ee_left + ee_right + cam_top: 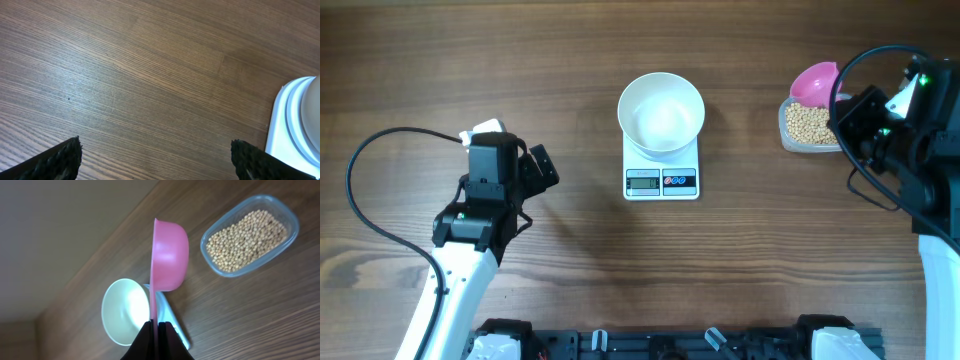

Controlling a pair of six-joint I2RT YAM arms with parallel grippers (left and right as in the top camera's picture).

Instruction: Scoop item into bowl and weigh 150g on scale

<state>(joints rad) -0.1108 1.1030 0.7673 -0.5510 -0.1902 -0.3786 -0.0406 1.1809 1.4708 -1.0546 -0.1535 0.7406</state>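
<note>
Left arm (470, 220): was seen over the left half of the worktop (570, 60), well apart from the scale.
Left jaws: were spread wide over bare wood; in the left wrist view only their two dark tips were shown, at the lower corners.
Worktop: was made of brown wood with a fine grain.
Bowl (661, 112): a round, deep, white one was set on the scale's platform near the middle of the worktop, and most of the platform was covered by it.
Scale (661, 181): was white and square, with its grey display and dark button panel turned toward the near edge.
Scoop (170, 255): a pink one was held on edge by its thin handle, its cup seen over the tub's far left rim from overhead; contact with the tub could not be told.
Tub (788, 135): a clear rounded-rectangular one was placed well to the right of the scale.
Beans (807, 122): many small tan-yellow ones were gathered inside the tub.
Right jaws: were pressed together on the scoop's handle.
Right arm (910, 130): was positioned at the right edge, just beside the tub.
</note>
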